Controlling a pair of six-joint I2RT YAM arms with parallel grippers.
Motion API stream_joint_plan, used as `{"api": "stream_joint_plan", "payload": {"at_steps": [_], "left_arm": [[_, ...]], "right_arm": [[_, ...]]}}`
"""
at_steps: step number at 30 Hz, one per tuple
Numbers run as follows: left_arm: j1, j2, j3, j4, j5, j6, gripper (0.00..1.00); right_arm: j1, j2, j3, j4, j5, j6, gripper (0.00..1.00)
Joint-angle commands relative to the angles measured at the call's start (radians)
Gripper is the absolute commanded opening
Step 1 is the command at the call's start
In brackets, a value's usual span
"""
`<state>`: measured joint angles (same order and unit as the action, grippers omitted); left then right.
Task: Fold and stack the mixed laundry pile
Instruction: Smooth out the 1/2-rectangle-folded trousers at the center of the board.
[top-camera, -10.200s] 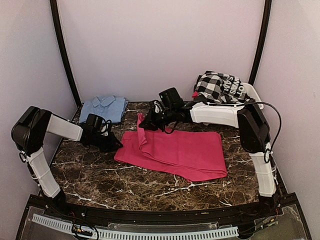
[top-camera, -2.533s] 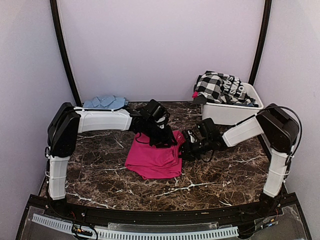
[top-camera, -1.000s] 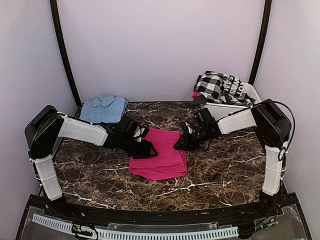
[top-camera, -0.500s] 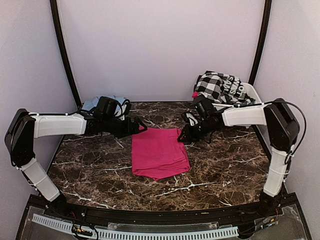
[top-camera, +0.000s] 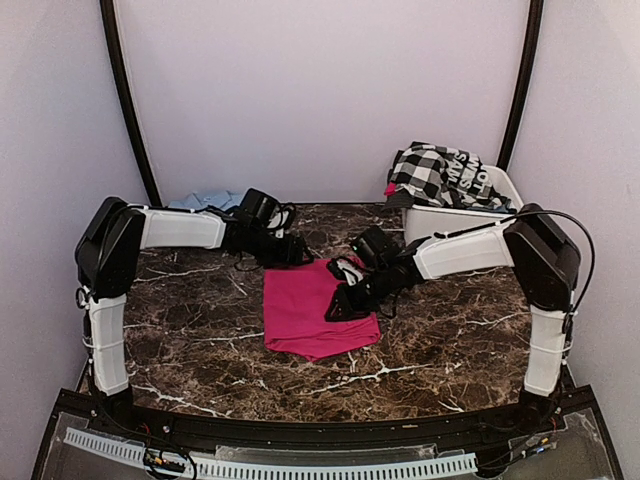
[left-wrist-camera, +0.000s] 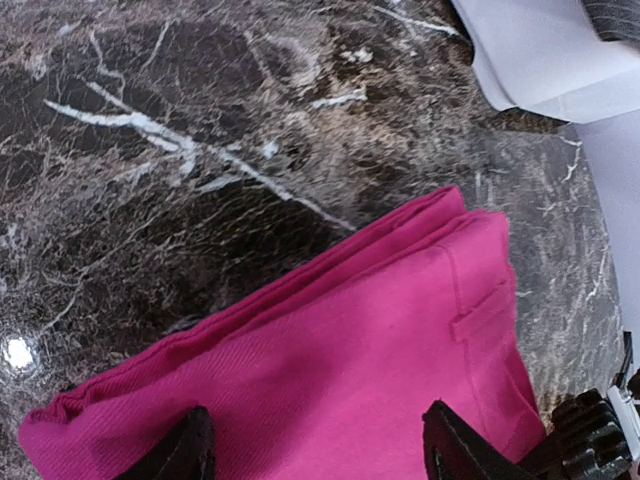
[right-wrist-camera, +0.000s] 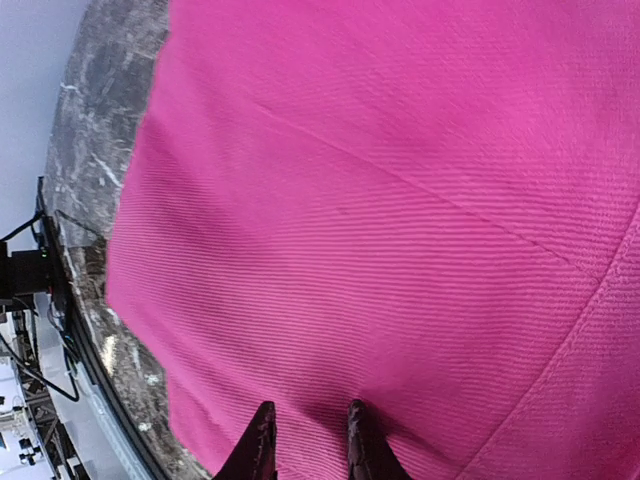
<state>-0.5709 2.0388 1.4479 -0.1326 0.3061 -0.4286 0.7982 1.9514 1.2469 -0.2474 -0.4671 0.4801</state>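
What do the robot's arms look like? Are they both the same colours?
Yes! The left arm and right arm both have white tube-shaped parts with chunky black joints. The left gripper and right gripper are black, and each has two fingers. A thin black cable loops beside the right arm.

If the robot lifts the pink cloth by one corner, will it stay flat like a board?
Probably not. The pink cloth lies in soft folded layers, so it would likely droop and unfold. It looks thin, so probably light. Its ribbed weave probably grips rather than slides.
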Motion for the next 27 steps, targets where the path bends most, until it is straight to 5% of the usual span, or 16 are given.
{"api": "stream_joint_plan", "payload": {"at_steps": [1,8,13,20,25,27], "left_arm": [[0.016,0.041,0.026,-0.160,-0.096,0.010,0.67],[0.013,-0.104,-0.282,-0.157,-0.090,-0.107,0.49],[-0.121,-0.301,-0.547,-0.056,-0.004,-0.230,0.48],[-0.178,-0.561,-0.663,-0.020,-0.049,-0.343,0.59],[-0.137,-0.733,-0.697,-0.004,-0.157,-0.378,0.93],[-0.071,-0.772,-0.738,0.044,-0.126,-0.414,0.98]], "right_arm": [[-0.035,0.053,-0.037,-0.054,0.059,-0.023,0.21],[-0.177,0.062,-0.030,-0.145,0.120,-0.139,0.20],[-0.216,0.149,0.103,-0.167,0.157,-0.260,0.19],[-0.203,0.177,0.252,-0.204,0.179,-0.341,0.19],[-0.152,-0.008,0.195,-0.166,0.235,-0.390,0.25],[-0.094,-0.088,0.162,-0.141,0.240,-0.411,0.29]]}}
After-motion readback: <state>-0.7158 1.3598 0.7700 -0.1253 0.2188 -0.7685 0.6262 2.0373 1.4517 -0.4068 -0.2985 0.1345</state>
